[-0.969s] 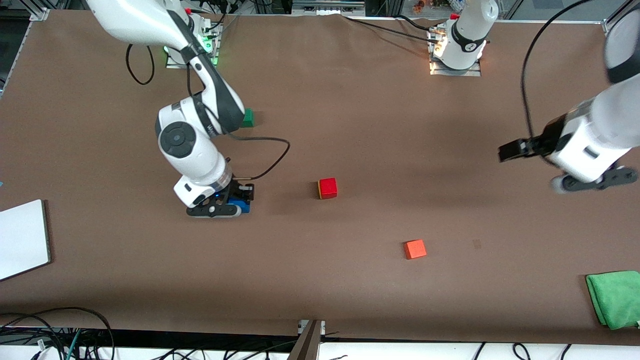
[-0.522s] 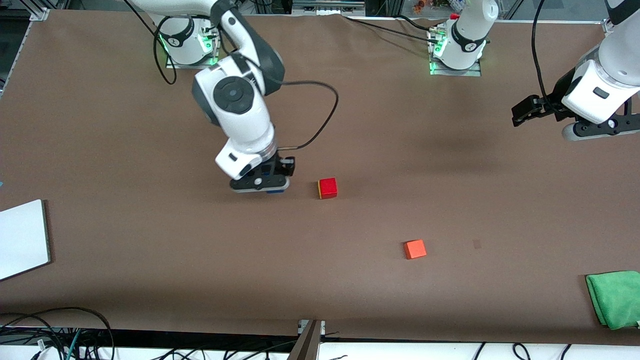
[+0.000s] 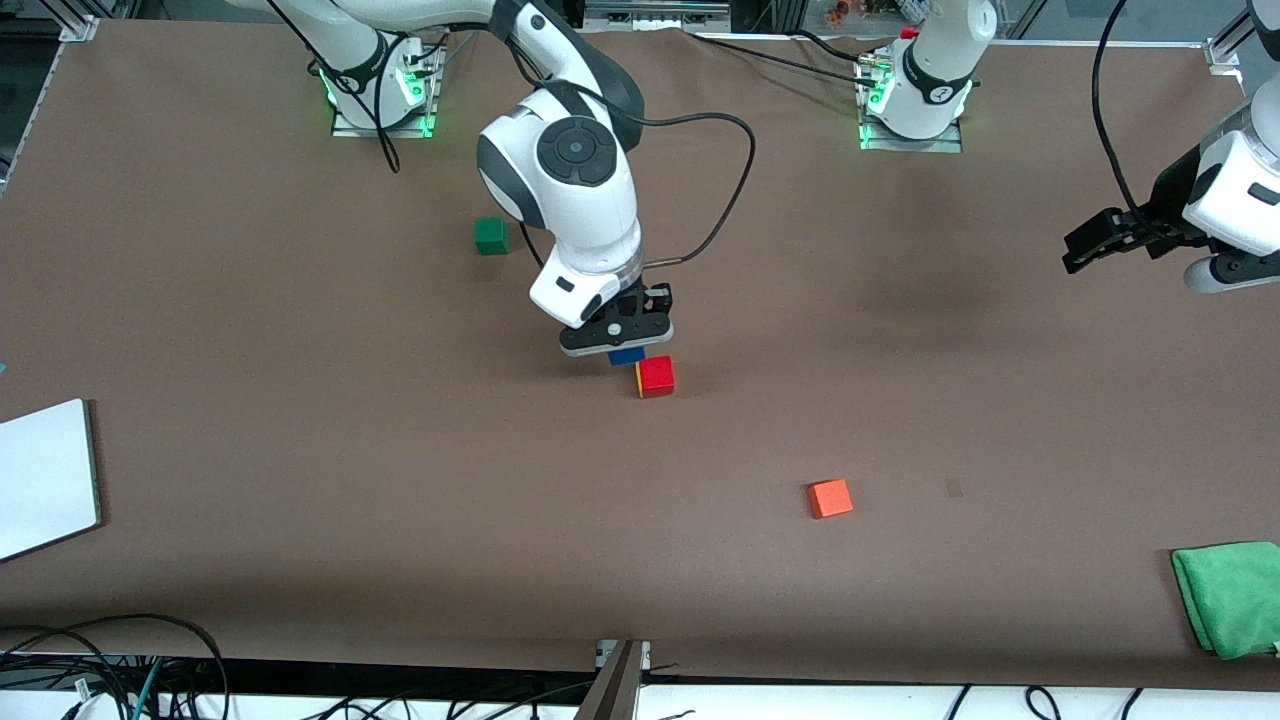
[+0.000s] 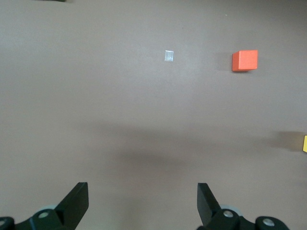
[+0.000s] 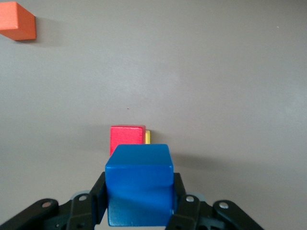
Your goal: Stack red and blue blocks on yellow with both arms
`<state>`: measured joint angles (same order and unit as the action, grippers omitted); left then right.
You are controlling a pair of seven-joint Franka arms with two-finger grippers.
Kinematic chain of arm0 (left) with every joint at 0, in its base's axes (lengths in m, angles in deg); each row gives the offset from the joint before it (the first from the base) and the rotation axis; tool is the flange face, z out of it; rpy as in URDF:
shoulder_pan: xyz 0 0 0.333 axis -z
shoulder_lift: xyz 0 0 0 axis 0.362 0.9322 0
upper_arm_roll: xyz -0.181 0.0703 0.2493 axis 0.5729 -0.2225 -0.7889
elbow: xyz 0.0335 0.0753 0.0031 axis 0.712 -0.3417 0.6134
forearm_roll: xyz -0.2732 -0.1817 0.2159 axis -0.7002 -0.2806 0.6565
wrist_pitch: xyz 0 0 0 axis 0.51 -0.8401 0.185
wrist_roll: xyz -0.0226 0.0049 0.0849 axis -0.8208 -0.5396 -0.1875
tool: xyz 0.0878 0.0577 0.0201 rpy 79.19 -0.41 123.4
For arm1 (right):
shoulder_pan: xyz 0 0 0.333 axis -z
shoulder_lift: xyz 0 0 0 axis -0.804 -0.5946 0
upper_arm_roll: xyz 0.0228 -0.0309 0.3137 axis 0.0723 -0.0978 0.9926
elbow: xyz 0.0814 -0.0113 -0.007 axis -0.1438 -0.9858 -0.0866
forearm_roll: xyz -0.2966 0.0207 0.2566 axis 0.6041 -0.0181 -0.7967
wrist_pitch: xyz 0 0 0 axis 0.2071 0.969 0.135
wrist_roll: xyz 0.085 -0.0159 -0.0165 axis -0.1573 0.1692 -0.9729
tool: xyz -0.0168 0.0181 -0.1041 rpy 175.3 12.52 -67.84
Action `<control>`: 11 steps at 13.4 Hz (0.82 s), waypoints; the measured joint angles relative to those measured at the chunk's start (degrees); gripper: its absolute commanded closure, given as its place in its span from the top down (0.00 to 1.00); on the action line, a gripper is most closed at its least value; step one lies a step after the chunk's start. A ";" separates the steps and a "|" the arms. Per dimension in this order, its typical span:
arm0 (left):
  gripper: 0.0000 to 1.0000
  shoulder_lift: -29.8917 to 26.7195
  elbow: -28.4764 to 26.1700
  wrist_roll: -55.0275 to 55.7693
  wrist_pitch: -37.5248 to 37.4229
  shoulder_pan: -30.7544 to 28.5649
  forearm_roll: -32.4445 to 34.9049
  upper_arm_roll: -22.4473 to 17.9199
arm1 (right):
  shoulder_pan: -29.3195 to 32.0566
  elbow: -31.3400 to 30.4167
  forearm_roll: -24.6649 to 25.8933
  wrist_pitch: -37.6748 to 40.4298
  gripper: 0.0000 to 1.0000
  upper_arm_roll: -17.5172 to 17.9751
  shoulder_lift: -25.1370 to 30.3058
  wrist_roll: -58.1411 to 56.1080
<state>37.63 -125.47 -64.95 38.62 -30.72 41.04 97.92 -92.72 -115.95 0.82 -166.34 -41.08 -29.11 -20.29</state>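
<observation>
The red block sits on the yellow cube mid-table; only a yellow sliver shows beneath it. Both show in the right wrist view, red over yellow. My right gripper is shut on the blue block and holds it in the air just beside and above the red block. In the right wrist view the blue block fills the space between the fingers. My left gripper is open and empty, raised over the left arm's end of the table; its fingers stand wide apart.
An orange cube lies nearer the front camera than the stack, also in the left wrist view and right wrist view. A dark green cube lies near the right arm's base. A green cloth and a white board lie at the table ends.
My right gripper has lifted the blue block off the table and carried it toward the red and yellow stack. My left gripper has drawn back toward the left arm's end of the table.
</observation>
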 measured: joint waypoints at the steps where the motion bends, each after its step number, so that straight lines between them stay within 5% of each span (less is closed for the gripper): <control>1: 1.00 0.26 1.25 0.01 -1.17 -0.01 0.00 0.00 | -0.18 1.39 0.56 0.00 0.54 -0.01 -1.00 0.00; 11: 1.00 1.69 5.38 0.02 -7.06 -0.21 0.00 -0.01 | -1.06 10.13 2.04 -0.05 0.54 -0.07 -8.91 -0.04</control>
<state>39.32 -120.09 -64.93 31.56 -30.93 41.04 97.91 -93.78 -105.82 2.86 -166.39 -41.15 -38.02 -20.33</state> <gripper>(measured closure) 0.000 0.445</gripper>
